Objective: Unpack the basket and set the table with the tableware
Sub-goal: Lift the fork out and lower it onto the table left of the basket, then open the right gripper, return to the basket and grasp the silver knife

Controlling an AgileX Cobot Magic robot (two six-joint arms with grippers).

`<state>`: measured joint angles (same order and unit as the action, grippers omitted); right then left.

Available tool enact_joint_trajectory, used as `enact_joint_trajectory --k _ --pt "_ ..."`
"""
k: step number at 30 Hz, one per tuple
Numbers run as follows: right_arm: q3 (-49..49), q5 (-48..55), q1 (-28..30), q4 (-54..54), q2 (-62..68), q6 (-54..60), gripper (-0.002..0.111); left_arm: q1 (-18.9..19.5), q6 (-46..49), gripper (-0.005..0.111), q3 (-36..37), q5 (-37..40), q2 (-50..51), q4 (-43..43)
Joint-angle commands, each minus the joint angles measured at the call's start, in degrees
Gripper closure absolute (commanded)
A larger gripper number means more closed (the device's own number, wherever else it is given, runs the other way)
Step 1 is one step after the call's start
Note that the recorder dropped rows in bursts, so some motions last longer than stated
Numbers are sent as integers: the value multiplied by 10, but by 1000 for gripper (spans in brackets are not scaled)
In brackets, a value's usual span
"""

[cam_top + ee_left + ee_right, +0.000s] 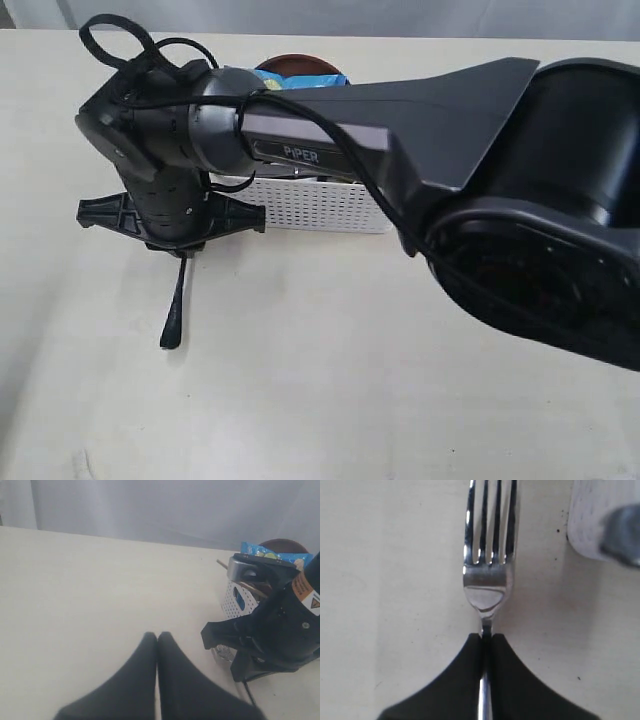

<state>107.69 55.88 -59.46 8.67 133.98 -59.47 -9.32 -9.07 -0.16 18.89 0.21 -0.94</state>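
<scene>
The table is pale and bare around the basket, a white box with perforated sides that stands toward the far edge. The right arm reaches across over the basket. A blue chip bag and a dark brown plate stand up out of the basket's far side.

The left claw hangs over bare table well clear of the basket, its fingers pressed together with nothing between them.

The right claw is just beside the basket's corner, clenched on the neck of a steel fork. The fork sits low over the table just off that corner; whether it touches the surface I cannot tell. Its long axis runs in line with the claw's fingers, tines leading out ahead and the handle passing back between them.

I judge the fork to be light, stiff and unbreakable, but polished and slippery, so it may swivel in a narrow pinch. The neck or the flat of the handle is the sound place to hold it.
</scene>
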Motion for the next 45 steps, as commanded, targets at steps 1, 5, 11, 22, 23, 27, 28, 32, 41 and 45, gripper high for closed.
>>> enact_joint_trajectory --k 1,5,11,22,23,27,28,32,41,45 --pt "2 -1 1 6 7 -15 108 1 0 107 2 -6 -2 -2" --pt "2 -5 1 6 9 -26 108 1 0 107 2 -6 -2 -2" --pt "2 -15 1 9 10 -17 108 1 0 107 2 -6 -2 -2" --pt "2 -21 1 9 10 9 108 1 0 107 2 -6 -2 -2" --pt "2 -21 1 9 10 9 108 1 0 107 2 -6 -2 -2" --pt "2 -18 1 9 10 8 108 1 0 107 2 -6 -2 -2" --pt "2 -18 1 9 10 8 108 1 0 107 2 -6 -2 -2" --pt "2 -19 1 5 10 8 108 1 0 107 2 -6 -2 -2" --pt "2 -16 0 3 10 6 68 1 0 107 2 -6 -2 -2" --pt "2 -14 0 3 9 8 61 1 0 107 2 -6 -2 -2"
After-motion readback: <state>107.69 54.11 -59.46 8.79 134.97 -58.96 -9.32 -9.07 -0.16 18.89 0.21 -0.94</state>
